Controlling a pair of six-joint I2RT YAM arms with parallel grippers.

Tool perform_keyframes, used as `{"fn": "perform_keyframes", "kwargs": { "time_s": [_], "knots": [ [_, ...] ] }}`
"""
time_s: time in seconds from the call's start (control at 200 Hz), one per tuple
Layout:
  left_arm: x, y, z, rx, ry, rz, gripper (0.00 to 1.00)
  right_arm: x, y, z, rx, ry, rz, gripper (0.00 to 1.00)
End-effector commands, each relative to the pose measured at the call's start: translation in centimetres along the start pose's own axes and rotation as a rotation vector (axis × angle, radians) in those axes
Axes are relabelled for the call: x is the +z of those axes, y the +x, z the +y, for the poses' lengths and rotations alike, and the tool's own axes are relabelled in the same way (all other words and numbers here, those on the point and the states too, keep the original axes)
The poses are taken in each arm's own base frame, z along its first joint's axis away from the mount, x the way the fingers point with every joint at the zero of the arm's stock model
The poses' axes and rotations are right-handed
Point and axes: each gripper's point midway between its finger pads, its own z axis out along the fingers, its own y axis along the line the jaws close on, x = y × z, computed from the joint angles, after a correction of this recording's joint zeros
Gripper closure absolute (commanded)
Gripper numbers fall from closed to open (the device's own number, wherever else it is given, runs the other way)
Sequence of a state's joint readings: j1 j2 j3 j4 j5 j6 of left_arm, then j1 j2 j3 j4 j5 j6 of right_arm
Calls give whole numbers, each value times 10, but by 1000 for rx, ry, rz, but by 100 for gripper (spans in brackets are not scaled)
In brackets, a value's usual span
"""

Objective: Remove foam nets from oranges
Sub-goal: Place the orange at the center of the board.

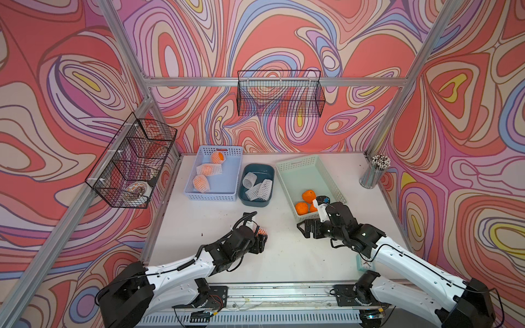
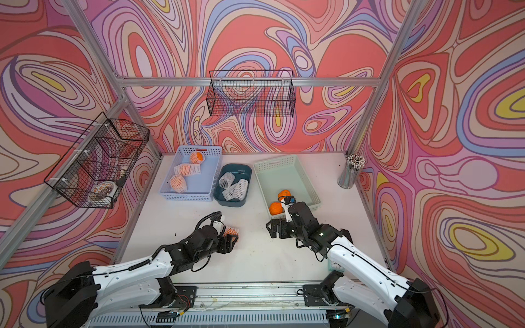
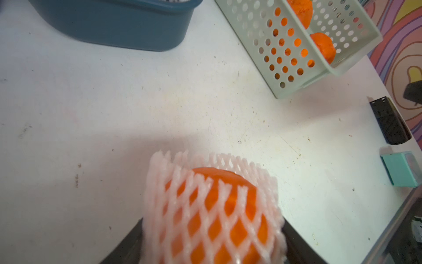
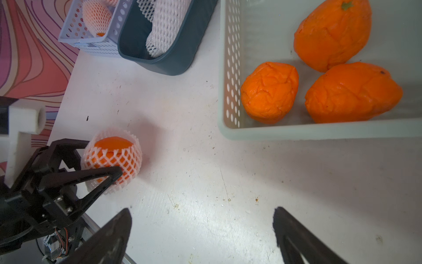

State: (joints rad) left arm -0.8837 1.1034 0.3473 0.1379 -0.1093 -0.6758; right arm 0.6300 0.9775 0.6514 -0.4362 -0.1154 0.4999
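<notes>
Only bare oranges (image 4: 269, 93) inside the mint basket (image 4: 230, 68)

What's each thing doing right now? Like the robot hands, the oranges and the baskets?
left gripper: shut on the held orange.
held orange: foam net not off yet, top peeking out.
right gripper: open, empty.
blue basket: holds three netted oranges.
dark bin: holds three empty nets.
green basket: holds three bare oranges.
stick cup: upright.
</notes>
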Motion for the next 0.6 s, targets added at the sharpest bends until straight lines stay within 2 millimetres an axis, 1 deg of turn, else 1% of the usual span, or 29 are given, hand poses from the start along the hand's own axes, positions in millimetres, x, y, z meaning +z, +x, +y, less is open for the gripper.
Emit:
{"fn": "perform_keyframes", "kwargs": {
  "time_s": [0.0, 0.075, 0.11, 0.235, 0.3, 0.406, 0.596],
  "knots": [
    [9, 5, -4, -43, 25, 12, 31, 5, 4, 2, 11, -15, 5, 2],
    [13, 10, -3, -49, 17, 32, 30, 4, 5, 2, 10, -13, 7, 2],
    [14, 10, -2, -54, 12, 33, 28, 3, 4, 1, 8, -11, 5, 2],
    [12, 7, -2, -60, 7, 30, 13, 1, 4, 2, 6, -11, 4, 2],
    [8, 5, -2, -61, -4, 32, 7, 1, 5, 1, 6, -10, 6, 2],
    [-5, -3, 1, -66, -21, 16, 0, 3, 7, 2, 7, -18, 14, 2],
    [-36, -20, 11, -141, -10, -26, 0, 9, 12, 8, 24, -63, 29, 2]
  ]
}}
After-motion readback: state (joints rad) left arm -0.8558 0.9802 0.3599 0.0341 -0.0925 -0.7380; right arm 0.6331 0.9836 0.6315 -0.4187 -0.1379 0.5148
